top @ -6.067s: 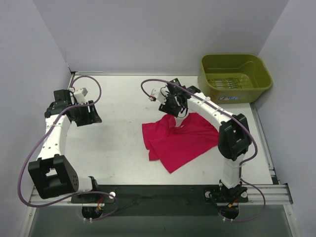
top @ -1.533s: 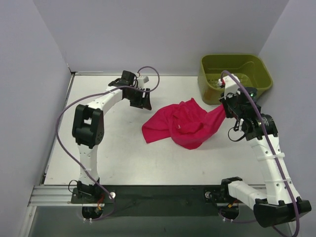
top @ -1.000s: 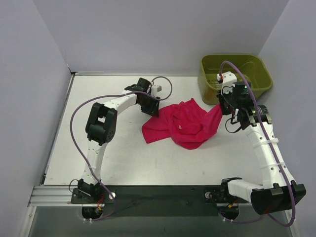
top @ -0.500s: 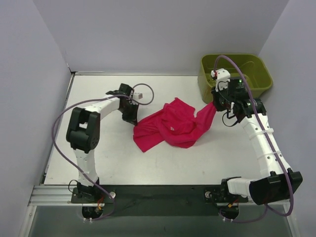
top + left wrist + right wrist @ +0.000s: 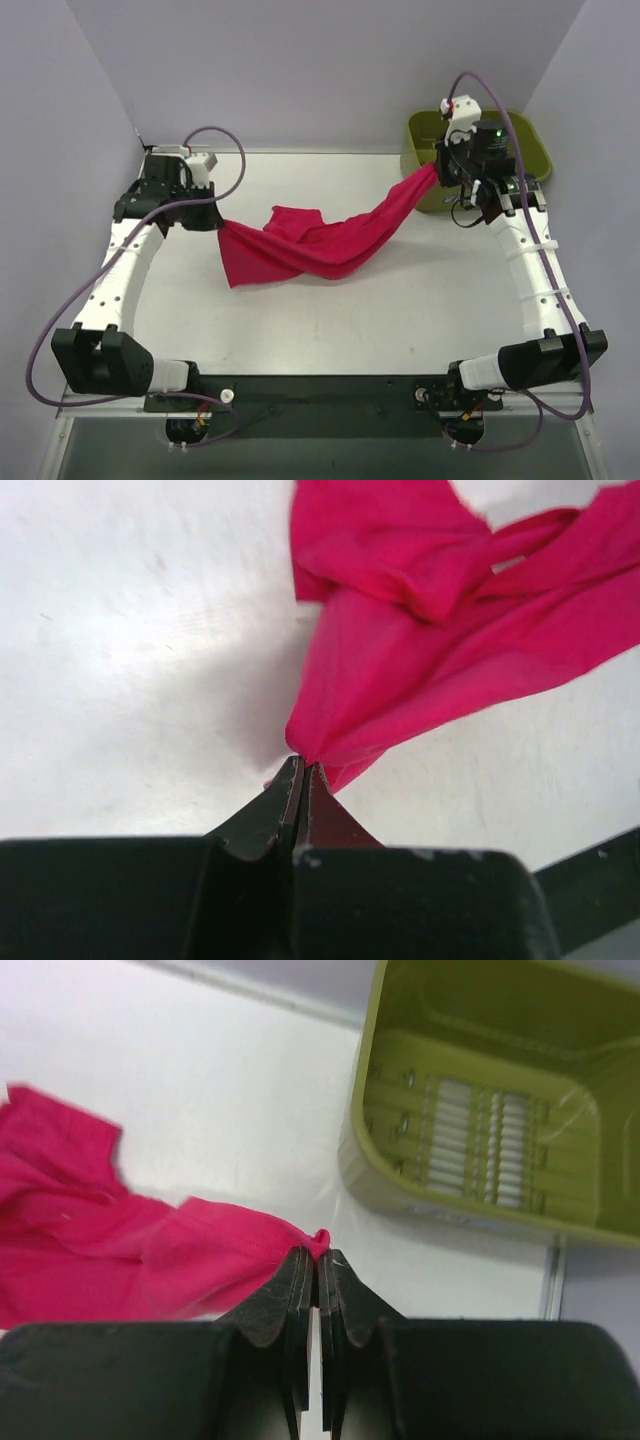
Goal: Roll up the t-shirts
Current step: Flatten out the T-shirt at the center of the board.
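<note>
Half a second back the t-shirt lay bunched at centre; now my arms have drawn apart and it spans nine o'clock to two o'clock, sagging toward the table. At nine, my left gripper is clenched on one corner; at two, beside the bin, my right gripper pinches a hem. Wrist views show how little cloth each tip holds: more pull could slip it. Only overhead reveals the mid-span twist, which would spoil a flat lay.

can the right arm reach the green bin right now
Probably yes: the right gripper hangs beside the bin, nothing between, but it is shut on the t-shirt that the left gripper also holds.
</note>
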Tool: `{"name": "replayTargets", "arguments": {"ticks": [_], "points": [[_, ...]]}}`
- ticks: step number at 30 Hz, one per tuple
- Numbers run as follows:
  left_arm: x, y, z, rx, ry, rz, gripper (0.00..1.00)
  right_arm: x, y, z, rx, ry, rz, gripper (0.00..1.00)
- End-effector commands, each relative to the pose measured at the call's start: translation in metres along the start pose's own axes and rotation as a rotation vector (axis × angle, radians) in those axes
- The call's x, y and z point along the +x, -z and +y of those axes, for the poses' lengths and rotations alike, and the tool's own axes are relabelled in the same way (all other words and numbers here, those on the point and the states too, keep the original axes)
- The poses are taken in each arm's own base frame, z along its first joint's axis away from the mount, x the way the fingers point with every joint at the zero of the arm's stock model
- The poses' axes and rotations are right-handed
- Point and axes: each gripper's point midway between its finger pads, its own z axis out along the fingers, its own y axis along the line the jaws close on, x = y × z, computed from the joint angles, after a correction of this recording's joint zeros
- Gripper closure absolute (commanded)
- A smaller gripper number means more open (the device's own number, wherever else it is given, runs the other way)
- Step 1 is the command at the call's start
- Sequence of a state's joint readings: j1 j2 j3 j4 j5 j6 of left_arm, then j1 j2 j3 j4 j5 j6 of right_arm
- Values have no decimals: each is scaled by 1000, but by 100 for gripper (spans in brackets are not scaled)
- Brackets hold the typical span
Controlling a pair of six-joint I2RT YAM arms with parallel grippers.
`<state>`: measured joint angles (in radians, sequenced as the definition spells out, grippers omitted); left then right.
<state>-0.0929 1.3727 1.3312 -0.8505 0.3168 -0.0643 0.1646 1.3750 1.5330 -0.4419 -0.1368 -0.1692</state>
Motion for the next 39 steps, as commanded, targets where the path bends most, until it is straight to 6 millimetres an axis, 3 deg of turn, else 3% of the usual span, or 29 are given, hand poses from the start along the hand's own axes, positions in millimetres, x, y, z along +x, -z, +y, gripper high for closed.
{"name": "replayTargets", "arguments": {"ticks": [1,2,3,5,6,8,11,12,14,15,16,20,22,23,24,25,26,29,33,35,36,37,39], "points": [[-90,71,18,-119,-93,-333,100,-99,15,-16,49,-18,-283,100],[-100,80,18,-135,-138,-365,100,-119,25,-21,63,-13,-333,100],[-118,104,29,-180,-142,-437,100,-127,27,-25,80,-13,-348,100],[-130,122,27,-203,-196,-481,100,-138,31,-32,106,13,-366,100],[-132,133,21,-194,-220,-490,100,-136,31,-34,116,23,-352,100],[-127,136,15,-172,-253,-469,100,-128,34,-36,126,52,-326,100],[-92,126,-1,-61,-268,-349,100,-91,36,-32,120,70,-243,100],[-74,121,-2,-38,-253,-286,100,-65,38,-28,106,95,-186,100],[-49,110,-5,8,-231,-206,100,-40,42,-21,76,106,-134,100],[-35,108,-7,28,-218,-161,100,-28,54,-19,72,123,-113,100],[-26,107,-16,82,-220,-139,100,-4,52,-15,56,136,-58,100],[24,110,-39,251,-280,-6,100,44,78,6,-49,198,25,100],[43,112,-42,279,-279,47,62,57,92,15,-91,251,18,100],[48,110,-41,282,-280,64,51,78,90,26,-152,268,59,100],[47,107,-39,278,-276,68,39,85,95,31,-178,288,60,100],[46,104,-37,270,-263,66,37,95,94,36,-210,307,81,100],[42,100,-33,248,-256,61,36,111,91,40,-237,328,124,100],[19,79,-18,181,-207,5,35,130,83,45,-279,339,184,100],[-3,33,15,74,-93,-9,35,150,72,50,-354,368,299,100],[1,18,23,49,-3,35,35,155,78,54,-394,348,365,69],[7,5,29,40,36,79,35,143,77,53,-401,337,368,59],[18,-3,33,21,86,119,34,134,78,57,-425,310,355,50],[27,-11,41,-12,133,138,31,118,70,65,-466,275,330,43]]}}
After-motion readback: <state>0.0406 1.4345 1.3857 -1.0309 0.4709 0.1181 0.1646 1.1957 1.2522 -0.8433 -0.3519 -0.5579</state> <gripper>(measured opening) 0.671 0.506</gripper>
